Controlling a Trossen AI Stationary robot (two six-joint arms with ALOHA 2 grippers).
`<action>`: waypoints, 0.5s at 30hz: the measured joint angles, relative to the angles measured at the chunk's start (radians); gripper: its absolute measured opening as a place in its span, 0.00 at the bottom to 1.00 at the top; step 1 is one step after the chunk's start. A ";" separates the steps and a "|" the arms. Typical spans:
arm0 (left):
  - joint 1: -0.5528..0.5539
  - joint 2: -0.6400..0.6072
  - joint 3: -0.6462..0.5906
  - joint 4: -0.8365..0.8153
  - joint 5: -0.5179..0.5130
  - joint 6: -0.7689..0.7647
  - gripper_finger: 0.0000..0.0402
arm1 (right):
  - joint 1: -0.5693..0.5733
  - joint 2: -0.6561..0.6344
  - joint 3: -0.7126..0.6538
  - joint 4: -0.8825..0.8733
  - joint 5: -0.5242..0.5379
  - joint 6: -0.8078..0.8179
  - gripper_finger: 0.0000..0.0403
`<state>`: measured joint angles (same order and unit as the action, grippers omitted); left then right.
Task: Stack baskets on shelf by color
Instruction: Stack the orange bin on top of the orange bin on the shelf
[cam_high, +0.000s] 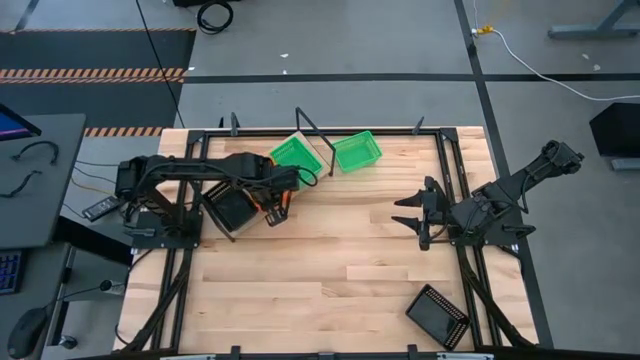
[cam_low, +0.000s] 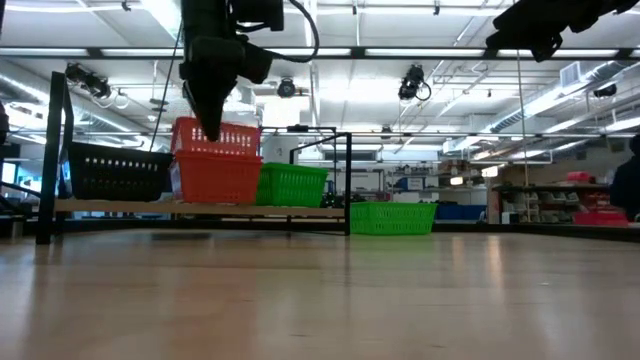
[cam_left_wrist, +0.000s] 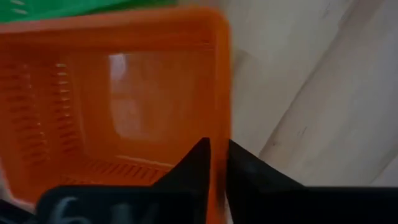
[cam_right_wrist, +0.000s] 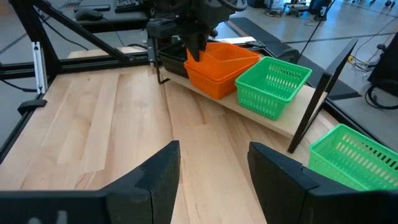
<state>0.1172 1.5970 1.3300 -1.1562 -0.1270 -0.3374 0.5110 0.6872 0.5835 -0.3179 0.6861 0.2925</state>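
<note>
My left gripper (cam_high: 283, 200) points down over the shelf (cam_low: 300, 210), shut on the upper orange basket (cam_low: 216, 136). That basket sits nested in a second orange basket (cam_low: 216, 178). On the shelf board, a black basket (cam_low: 120, 171) rests on one side of the orange pair and a green basket (cam_low: 292, 185) on the other. Another green basket (cam_low: 392, 217) stands on the table just past the shelf's end. A second black basket (cam_high: 437, 315) lies near the table's near right corner. My right gripper (cam_right_wrist: 214, 155) hovers open at the table's right side, clear of everything. My left gripper holds the upper orange basket by one side wall's rim (cam_left_wrist: 219, 134), one finger inside the basket and one outside. The fingers (cam_left_wrist: 198, 163) come from above, pointing down. The basket sits upright, nested in the orange basket under it on the shelf.
The shelf's thin black rails (cam_high: 312, 135) rise around the baskets, and black frame rails (cam_high: 462, 200) run along the tabletop's edges. Bare wood (cam_high: 340, 250) lies between the shelf and my right gripper. Cables and a desk sit off the table's left.
</note>
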 joint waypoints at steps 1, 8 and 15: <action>0.000 0.000 0.000 -0.001 0.002 -0.004 0.13 | 0.000 0.000 0.000 0.000 0.000 0.000 0.48; 0.000 0.000 0.000 -0.002 0.001 -0.017 0.27 | 0.000 0.000 0.000 0.000 -0.007 0.004 0.48; -0.003 0.000 0.000 0.026 0.048 -0.018 0.35 | 0.000 0.000 0.000 0.000 -0.007 0.004 0.48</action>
<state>0.1143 1.5970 1.3300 -1.1300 -0.0793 -0.3552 0.5110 0.6872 0.5835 -0.3174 0.6791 0.2963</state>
